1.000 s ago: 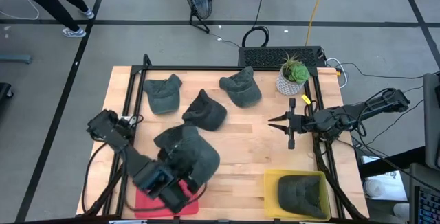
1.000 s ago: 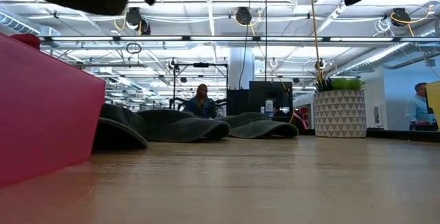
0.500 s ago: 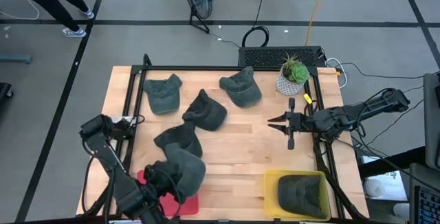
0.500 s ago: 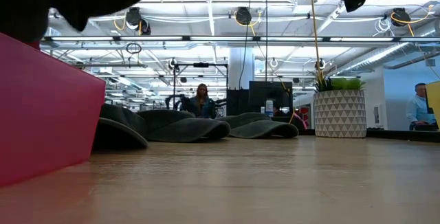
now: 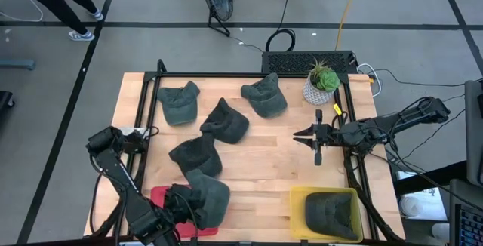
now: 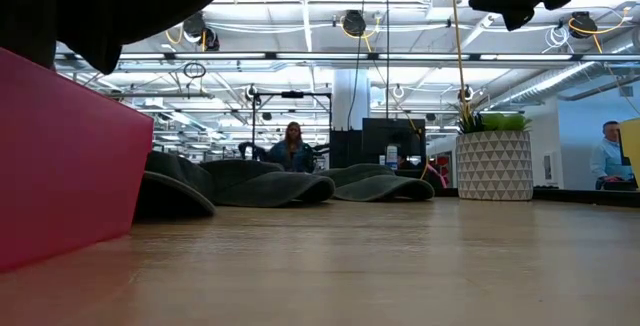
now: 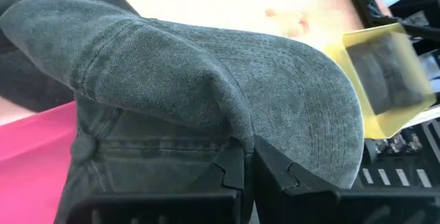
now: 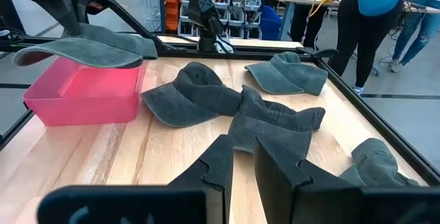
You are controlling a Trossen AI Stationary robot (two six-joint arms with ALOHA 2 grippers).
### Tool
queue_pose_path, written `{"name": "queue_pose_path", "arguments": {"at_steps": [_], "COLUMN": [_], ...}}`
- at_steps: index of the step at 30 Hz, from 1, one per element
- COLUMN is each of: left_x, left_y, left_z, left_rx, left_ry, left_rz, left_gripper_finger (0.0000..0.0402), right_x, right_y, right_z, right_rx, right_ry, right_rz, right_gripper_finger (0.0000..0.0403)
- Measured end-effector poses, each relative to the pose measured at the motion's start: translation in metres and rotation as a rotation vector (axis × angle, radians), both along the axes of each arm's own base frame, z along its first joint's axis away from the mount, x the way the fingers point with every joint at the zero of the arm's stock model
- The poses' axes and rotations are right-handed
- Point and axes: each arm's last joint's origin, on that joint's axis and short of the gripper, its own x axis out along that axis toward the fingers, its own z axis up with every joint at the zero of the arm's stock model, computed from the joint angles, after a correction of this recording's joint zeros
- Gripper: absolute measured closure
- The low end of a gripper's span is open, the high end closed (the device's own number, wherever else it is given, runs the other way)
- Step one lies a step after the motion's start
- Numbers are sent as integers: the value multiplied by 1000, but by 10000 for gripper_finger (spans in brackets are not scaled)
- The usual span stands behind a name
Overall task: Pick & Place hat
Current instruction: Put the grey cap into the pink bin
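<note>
Left end effector (image 7: 249,157): fingers pressed together on a fold of the carried hat (image 7: 206,86), at the counter's near left corner.
Carried hat: hangs over the pink bin (image 5: 170,204), covering its right part in the high view; whether it touches the rim I cannot tell.
Axis: crown toward the left arm, brim pointing out toward the yellow bin (image 5: 324,213).
Coming move: by my judgement a short drop straight down, then release; the bin lies directly below.
Other hats (image 5: 219,121): four lie on the counter (image 5: 272,144) farther back.
Right end effector (image 5: 306,135): fingers apart, hovering well away at the right side, empty.
</note>
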Motion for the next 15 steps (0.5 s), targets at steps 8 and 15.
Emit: {"name": "queue_pose_path", "arguments": {"at_steps": [8, 15], "left_x": [-19, -39], "left_y": [-14, -25], "left_z": [1, -5], "left_rx": [-11, -109], "left_ry": [-78, -36], "left_rz": [2, 25], "left_gripper_finger": [394, 394], "right_x": [0, 0], "right_y": [0, 0], "right_z": [0, 0], "right_rx": [-12, -21], "right_ry": [2, 2], "right_rz": [3, 5], "right_gripper_finger": [358, 358]}}
